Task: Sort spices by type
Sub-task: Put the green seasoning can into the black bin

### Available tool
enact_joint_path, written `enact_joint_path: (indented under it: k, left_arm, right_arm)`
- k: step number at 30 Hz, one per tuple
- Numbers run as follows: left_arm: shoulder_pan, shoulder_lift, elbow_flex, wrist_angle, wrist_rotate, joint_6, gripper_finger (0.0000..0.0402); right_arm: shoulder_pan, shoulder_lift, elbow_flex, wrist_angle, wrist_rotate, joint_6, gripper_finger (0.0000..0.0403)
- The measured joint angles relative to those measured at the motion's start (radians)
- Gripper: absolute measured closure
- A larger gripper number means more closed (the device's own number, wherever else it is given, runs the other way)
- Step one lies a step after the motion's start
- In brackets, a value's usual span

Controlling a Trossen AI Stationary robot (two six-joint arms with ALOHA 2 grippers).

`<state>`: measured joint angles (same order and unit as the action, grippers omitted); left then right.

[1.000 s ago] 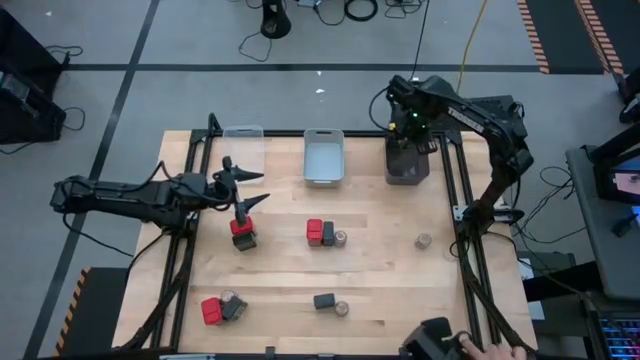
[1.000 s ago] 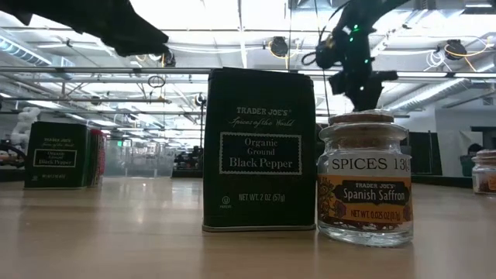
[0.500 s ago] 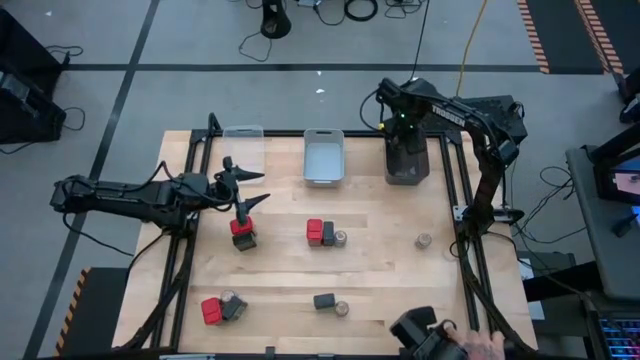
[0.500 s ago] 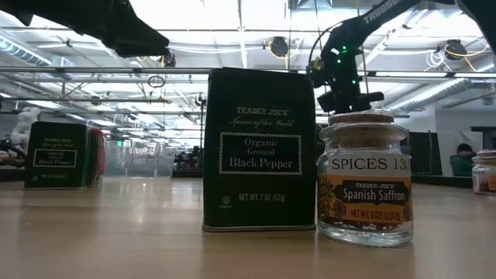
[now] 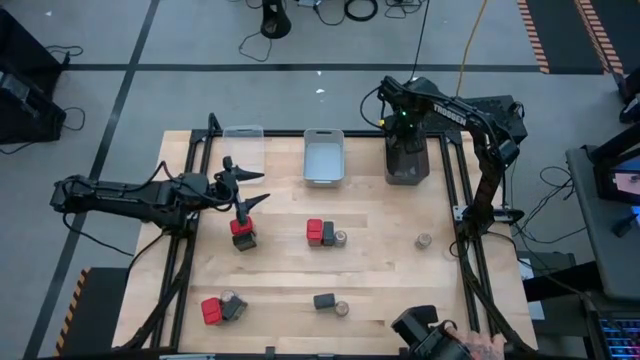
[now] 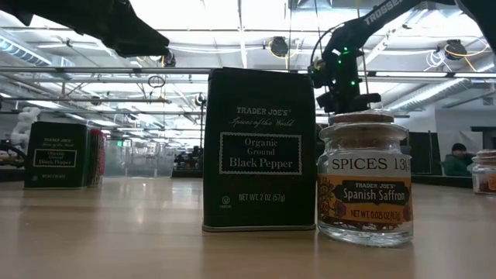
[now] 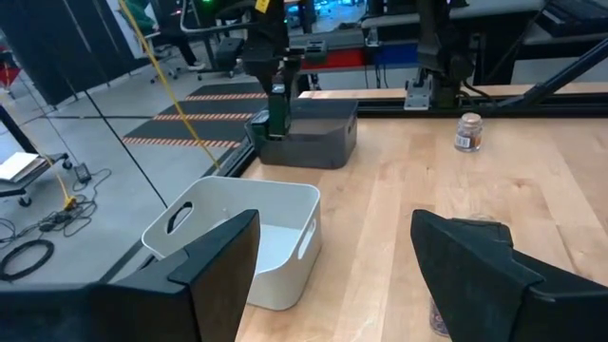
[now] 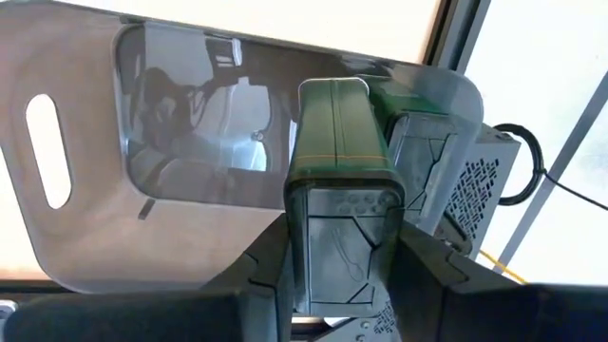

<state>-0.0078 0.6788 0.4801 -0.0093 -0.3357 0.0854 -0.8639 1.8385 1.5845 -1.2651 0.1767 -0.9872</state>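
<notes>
Since a second ago, our right arm has swung left to hang squarely over the dark grey bin (image 5: pixel 406 165) at the far right of the surface (image 5: pixel 380 270), while our left arm has not moved. Our right gripper (image 8: pixel 342 275) has its fingers clamped on a dark green pepper tin (image 8: pixel 340 190), a boxy metal block with a glossy embossed side, held above the bin's smooth grey floor. We judge this the drop-off step: next we should lower slightly, then part the fingers.

Our left gripper (image 5: pixel 242 187) waits with fingers wide apart just beyond a red tin (image 5: pixel 242 232). Near the low camera stand another matte black pepper tin (image 6: pixel 260 151) and a round glass saffron jar (image 6: pixel 364 180) with a cork top. More tins and jars lie scattered over the pale wood; a white bin (image 5: pixel 323 158) and a clear bin (image 5: pixel 243 140) sit empty.
</notes>
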Motion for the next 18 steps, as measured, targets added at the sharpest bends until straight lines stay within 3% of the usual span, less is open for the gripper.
enact_joint_path:
  k: [18]
  left_arm:
    - [0.0,0.0,0.0,0.0,-0.001,0.0,0.012]
  right_arm:
    - [-0.002,0.096,-0.002,0.014,0.014,0.06,0.0298]
